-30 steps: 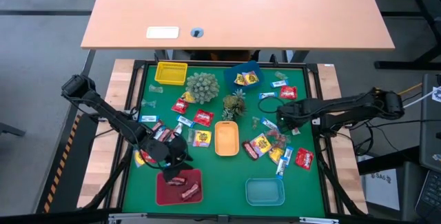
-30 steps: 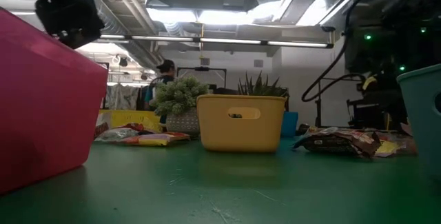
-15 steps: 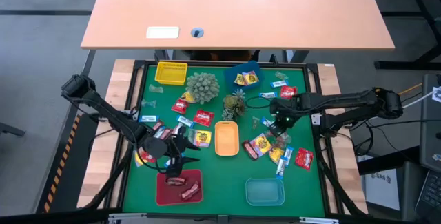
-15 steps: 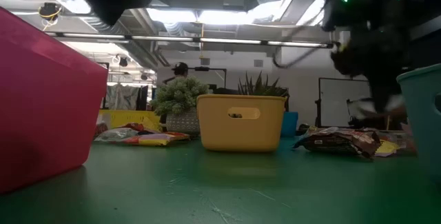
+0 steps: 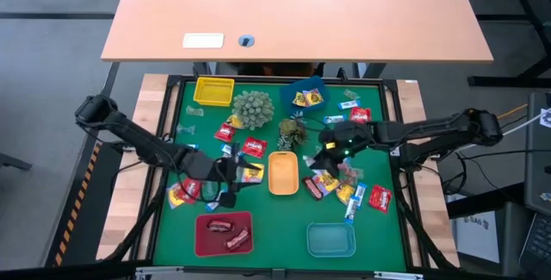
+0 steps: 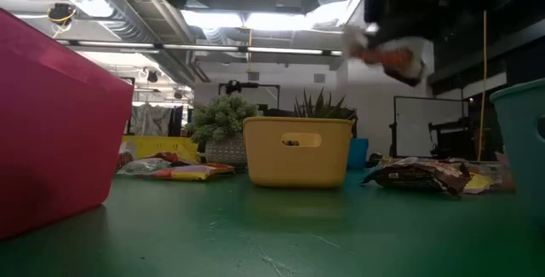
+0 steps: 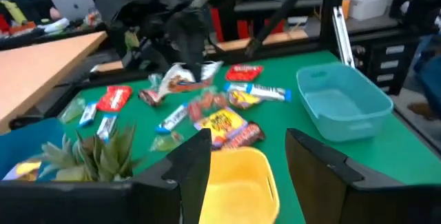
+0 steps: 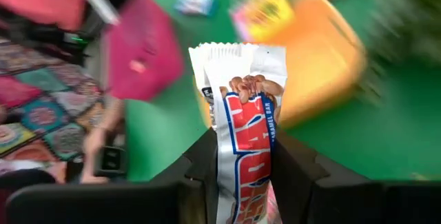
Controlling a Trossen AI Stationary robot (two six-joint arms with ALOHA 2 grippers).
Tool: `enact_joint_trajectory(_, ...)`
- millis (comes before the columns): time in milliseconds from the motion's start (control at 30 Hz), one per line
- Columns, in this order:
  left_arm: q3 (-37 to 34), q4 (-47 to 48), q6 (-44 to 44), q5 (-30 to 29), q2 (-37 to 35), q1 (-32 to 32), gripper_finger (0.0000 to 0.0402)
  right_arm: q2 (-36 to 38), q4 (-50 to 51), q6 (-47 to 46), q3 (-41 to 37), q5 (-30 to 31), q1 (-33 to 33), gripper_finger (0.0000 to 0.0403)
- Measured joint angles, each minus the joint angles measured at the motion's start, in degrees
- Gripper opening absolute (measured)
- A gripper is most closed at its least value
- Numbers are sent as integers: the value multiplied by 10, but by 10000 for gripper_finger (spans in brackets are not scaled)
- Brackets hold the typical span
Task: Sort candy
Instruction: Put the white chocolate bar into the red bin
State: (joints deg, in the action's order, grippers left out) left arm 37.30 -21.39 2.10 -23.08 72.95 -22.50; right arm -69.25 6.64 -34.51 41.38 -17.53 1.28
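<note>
Holding a white candy bar [image 8: 247, 141], the right gripper [image 5: 330, 148] hangs beside the orange tray [image 5: 283, 173]; the left gripper [image 5: 231, 183] is partly open.

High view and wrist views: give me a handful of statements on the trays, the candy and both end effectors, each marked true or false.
1. The right end effector is shut on a white, red and blue candy bar. True.
2. The left end effector holds a piece of candy. False: its fingers stand open with nothing between them.
3. The red tray has wrapped sweets in it. True.
4. The teal tray is full of candy. False: it shows no candy inside.
5. The orange tray sits near the middle of the green mat. True.
6. The yellow tray sits at the mat's near right corner. False: it is at the far left corner, by the wooden desk.
</note>
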Motion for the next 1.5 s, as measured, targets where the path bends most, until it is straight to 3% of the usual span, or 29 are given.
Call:
enact_joint_trajectory(300,0,-54,15,49,17,50,173,-26,-131,5,1,11,45,101)
enact_joint_trajectory(500,1,-181,90,98,79,68,173,-59,-182,3,0,10,58,101)
enact_joint_trajectory(800,1,-297,91,148,152,86,173,-120,-282,-17,0,1,83,101)
enact_joint_trajectory(1300,1,-309,86,183,186,89,173,-216,-439,-47,0,-1,89,101)
enact_joint_trajectory(1500,1,-304,85,183,186,86,173,-226,-446,-49,0,-2,89,101)
